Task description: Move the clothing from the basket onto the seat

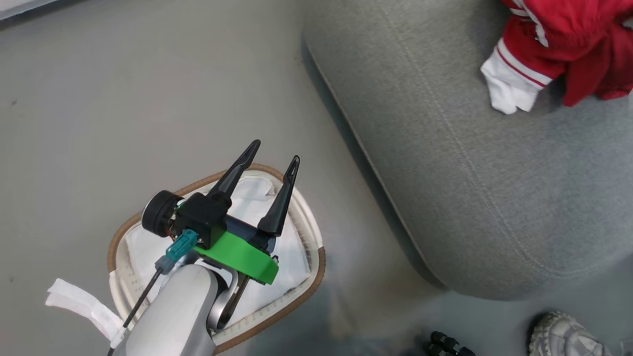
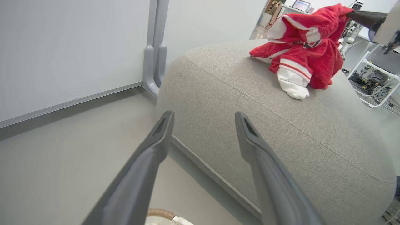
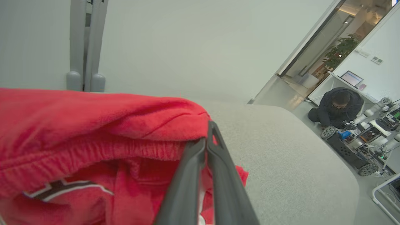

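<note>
The red clothing (image 1: 568,39), with white striped trim, lies bunched at the far right of the grey seat (image 1: 470,173). In the left wrist view its top (image 2: 312,34) is lifted by my right gripper (image 2: 350,12). In the right wrist view that gripper (image 3: 207,137) is shut on a red fold (image 3: 93,125) bearing black white-outlined lettering. My left gripper (image 1: 275,151) hangs open and holds nothing above the cream basket (image 1: 316,277) on the floor. Inside the basket I see just its white lining (image 1: 247,198). The left wrist view has the open gripper (image 2: 204,114) facing the seat (image 2: 250,109).
A white cloth strip (image 1: 79,301) hangs from my left arm's cable, outside the basket's near-left rim. A pale shoe (image 1: 564,336) and a small black part (image 1: 445,343) sit by the seat's near corner. A person (image 3: 337,106) crouches among equipment beyond the seat. A grey post (image 2: 154,47) stands against the wall.
</note>
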